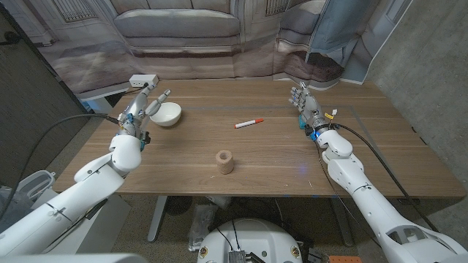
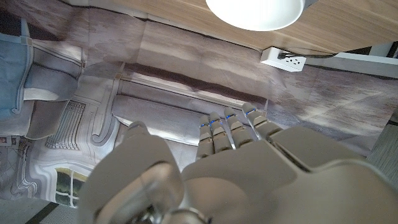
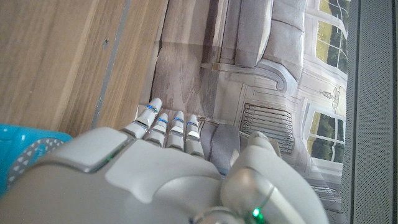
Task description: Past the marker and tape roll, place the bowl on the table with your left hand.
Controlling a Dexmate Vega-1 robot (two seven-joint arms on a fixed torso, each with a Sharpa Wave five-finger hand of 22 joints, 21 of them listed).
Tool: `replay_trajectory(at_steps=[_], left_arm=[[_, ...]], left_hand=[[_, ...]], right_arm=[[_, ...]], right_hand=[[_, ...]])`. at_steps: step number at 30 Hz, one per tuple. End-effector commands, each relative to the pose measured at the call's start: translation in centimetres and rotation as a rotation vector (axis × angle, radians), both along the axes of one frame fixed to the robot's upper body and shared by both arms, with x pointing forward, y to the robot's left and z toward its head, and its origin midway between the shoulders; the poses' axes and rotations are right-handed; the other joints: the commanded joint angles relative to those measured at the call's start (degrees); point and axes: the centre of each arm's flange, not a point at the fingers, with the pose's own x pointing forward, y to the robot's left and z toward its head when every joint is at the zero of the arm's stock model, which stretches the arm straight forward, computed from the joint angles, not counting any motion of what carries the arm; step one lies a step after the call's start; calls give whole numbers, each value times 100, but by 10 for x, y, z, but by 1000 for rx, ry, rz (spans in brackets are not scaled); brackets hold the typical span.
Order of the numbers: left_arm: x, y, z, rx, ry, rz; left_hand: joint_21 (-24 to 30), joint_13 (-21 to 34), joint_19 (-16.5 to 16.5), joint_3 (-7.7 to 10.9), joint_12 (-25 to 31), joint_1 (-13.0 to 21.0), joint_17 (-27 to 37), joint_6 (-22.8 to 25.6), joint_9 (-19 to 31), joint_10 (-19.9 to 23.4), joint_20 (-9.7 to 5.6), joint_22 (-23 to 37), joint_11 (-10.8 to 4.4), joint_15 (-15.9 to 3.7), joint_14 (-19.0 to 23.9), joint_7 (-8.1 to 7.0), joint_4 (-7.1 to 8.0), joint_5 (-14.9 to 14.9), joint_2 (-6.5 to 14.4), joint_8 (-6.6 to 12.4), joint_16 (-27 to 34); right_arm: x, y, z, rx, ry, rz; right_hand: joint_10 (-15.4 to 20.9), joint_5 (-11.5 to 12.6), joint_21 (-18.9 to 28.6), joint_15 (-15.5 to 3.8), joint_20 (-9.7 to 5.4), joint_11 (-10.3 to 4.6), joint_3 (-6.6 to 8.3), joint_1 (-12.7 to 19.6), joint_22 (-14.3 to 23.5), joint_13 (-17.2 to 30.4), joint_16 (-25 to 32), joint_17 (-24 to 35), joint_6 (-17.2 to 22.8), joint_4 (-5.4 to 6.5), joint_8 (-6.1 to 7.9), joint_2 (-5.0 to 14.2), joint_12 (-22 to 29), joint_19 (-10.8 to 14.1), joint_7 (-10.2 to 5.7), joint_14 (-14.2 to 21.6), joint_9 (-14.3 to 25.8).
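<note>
White round bowl upright on table; left robot hand beside it, fingers spread, empty.

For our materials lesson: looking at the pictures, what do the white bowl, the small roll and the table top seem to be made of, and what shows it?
White round bowl: probably glazed ceramic or smooth plastic; its surface is even, bright and slightly shiny. Small tan tape roll: looks like matte cardboard or paper tape, dull brownish with a hollow core. Brown wooden table: wood or wood-look laminate, with visible grain lines and a satin finish.

bowl on table beside left robot hand | marker, tape roll mid-table
</note>
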Motion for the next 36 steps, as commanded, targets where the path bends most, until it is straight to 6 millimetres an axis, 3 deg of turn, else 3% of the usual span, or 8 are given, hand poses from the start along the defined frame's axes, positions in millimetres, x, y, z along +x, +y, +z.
replay_trajectory(at_steps=[1,36], left_arm=[[8,-7,7,70,60,67],[30,-16,5,193,167,150]], left_hand=[[-13,18,36,-4,-26,100,10,74,32,54,-301,31,-5,-138,47,-6,-63,34,-11,-19,-32],[-88,21,79,-63,-53,299,11,177,33,128,-274,30,-43,-170,133,-47,-195,65,-144,-32,-46]], right_arm=[[-1,-3,-6,6,9,-3],[2,-1,-6,7,39,2]], right_hand=[[57,43,-23,16,-255,-10,-15,40,15,27,7,33,66,-20,9,33,10,56,10,51,35],[58,36,-77,30,-253,-9,-31,27,19,28,6,39,78,-27,9,47,1,97,13,75,35]])
